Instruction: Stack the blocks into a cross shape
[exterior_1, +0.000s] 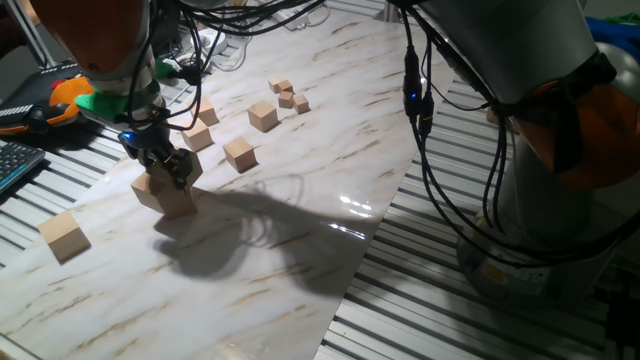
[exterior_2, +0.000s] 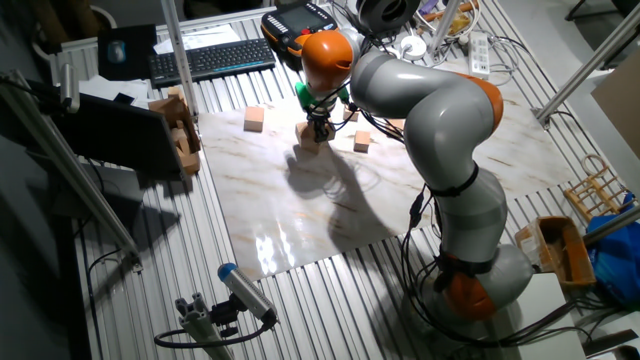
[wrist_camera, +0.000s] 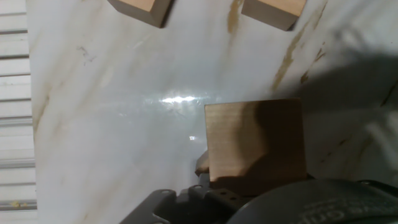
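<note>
My gripper (exterior_1: 168, 168) is low over the near left of the marble board, its fingers down around a tan wooden block (exterior_1: 180, 196) that is up off the board. A second block (exterior_1: 148, 188) is beneath that one. In the hand view the gripped block (wrist_camera: 255, 140) fills the lower middle, right against the gripper body, and the fingertips are hidden. A third large block (exterior_1: 64, 237) sits alone near the board's left corner. From the other fixed view the gripper (exterior_2: 318, 126) hangs over the pair of blocks (exterior_2: 308, 136), with the lone block (exterior_2: 254, 120) to their left.
Medium wooden cubes (exterior_1: 239, 154) (exterior_1: 263, 117) (exterior_1: 198, 136) lie just behind the gripper, and tiny cubes (exterior_1: 288, 97) sit farther back. Two cubes (wrist_camera: 140, 7) (wrist_camera: 273, 12) show at the top of the hand view. A keyboard (exterior_1: 15, 165) and slatted table edges surround the board.
</note>
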